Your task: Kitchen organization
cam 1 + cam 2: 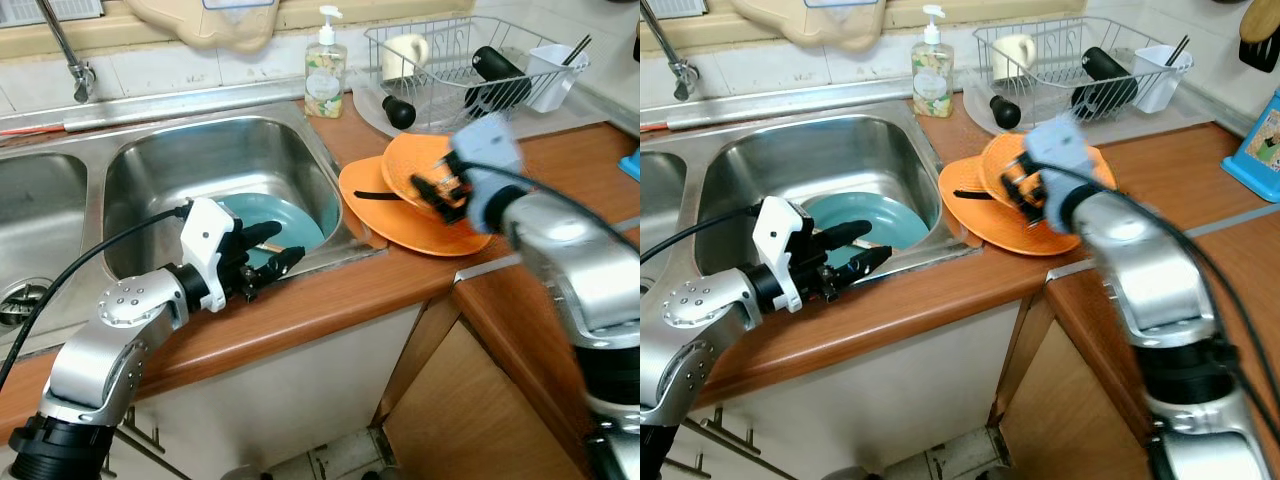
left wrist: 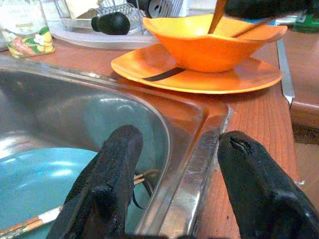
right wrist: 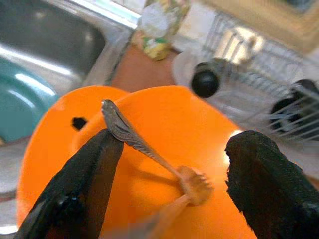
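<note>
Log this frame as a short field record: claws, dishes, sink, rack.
left claw: open, straddling the front rim of the sink
right claw: open, above the orange bowl, nothing gripped
orange bowl: on the orange plate, utensils inside
teal plate: in the sink basin, chopsticks on it
dish rack: behind the plate, holds a mug and dark items
soap bottle: at the sink's back corner

Motion-blurred: right gripper (image 1: 440, 190) over orange bowl (image 1: 420, 165). Faucet (image 1: 62, 45) cropped at top edge. Blue plate (image 1: 290, 225) partly hidden behind left gripper (image 1: 272, 250).
</note>
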Tool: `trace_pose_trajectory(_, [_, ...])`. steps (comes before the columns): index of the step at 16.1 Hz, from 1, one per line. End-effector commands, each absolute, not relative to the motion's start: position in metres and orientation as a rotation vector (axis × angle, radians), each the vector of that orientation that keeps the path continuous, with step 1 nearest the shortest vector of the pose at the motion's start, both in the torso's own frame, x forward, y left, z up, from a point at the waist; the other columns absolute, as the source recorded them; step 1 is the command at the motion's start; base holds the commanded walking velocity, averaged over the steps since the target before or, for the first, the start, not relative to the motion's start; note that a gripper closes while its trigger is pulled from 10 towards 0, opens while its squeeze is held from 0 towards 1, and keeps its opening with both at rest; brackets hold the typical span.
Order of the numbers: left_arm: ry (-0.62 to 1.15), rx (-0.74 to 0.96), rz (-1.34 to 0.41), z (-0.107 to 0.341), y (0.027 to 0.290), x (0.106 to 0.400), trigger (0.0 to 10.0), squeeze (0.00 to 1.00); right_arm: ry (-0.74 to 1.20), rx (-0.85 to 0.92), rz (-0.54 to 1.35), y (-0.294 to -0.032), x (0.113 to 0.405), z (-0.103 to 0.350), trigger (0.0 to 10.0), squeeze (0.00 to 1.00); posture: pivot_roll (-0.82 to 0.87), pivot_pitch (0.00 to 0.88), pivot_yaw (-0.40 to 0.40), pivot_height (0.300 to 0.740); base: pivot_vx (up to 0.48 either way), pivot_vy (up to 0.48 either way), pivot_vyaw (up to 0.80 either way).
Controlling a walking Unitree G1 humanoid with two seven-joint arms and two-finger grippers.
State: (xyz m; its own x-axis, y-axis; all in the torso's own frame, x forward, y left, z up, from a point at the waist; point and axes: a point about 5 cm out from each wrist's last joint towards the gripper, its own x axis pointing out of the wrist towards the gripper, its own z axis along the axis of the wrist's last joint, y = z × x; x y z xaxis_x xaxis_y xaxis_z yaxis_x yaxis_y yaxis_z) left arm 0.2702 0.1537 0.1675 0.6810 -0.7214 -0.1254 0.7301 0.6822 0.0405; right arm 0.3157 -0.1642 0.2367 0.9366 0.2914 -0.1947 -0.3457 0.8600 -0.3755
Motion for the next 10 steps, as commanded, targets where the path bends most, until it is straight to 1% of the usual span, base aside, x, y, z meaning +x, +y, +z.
trace_pose_trajectory(1, [0.08,0.109,-0.815,0.174,0.154,0.269,10.0,0.0,0.12,-0.42,0.32,-0.172,0.31,0.242,10.0,0.0,-0.12,0.0,0.023,0.74,0.0,0.0,0.0])
trace_pose_trajectory(4, [0.078,0.109,-0.814,0.175,0.154,0.269,10.0,0.0,0.111,-0.412,0.259,-0.191,0.299,0.248,10.0,0.0,-0.13,0.0,0.027,0.74,0.0,0.0,0.0])
trace_pose_trajectory(10, [0.074,0.111,-0.81,0.175,0.153,0.27,10.0,0.0,0.122,-0.344,0.167,-0.214,0.282,0.247,10.0,0.0,-0.13,0.0,0.032,0.74,0.0,0.0,0.0])
